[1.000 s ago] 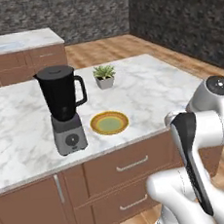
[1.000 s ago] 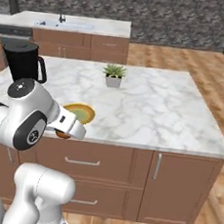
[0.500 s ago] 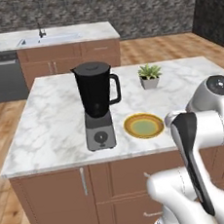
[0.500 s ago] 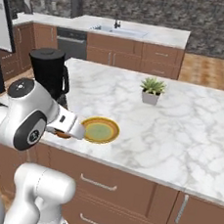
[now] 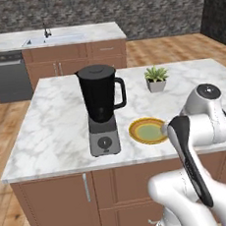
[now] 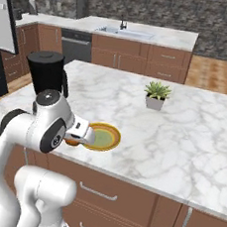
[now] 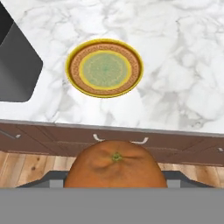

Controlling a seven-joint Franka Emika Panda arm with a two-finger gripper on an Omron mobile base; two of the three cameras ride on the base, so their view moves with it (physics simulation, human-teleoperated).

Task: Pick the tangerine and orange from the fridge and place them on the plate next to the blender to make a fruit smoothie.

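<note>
Gripper [image 7: 114, 186] closed around an orange citrus fruit [image 7: 115, 165], whether orange or tangerine not clear; green stem dimple facing the hand camera, fruit held out in front of the counter edge, above the wood floor and the cabinet drawer fronts [image 7: 118, 142]. In the right base view, a sliver of the orange fruit [image 6: 72, 142] peeking out under the white wrist, just beside the near rim of the plate [image 6: 113, 139].

Plate [image 5: 140, 138] flat on the white marble island counter [image 5: 57, 126], nothing on it, patterned brown ring around a greenish-yellow centre [image 7: 104, 69]. Blender [image 5: 102, 115] upright just beside the plate, black jar with lid on, handle turned toward the plate, round knob on the grey base facing the counter edge. Small potted plant [image 5: 156, 79] in a white pot farther back on the island, well apart from the plate. Sink with faucet [image 5: 52, 38] on the rear counter, dishwasher [image 5: 8, 76] under the counter to the left of the sink. No readable writing or brand marks anywhere.
</note>
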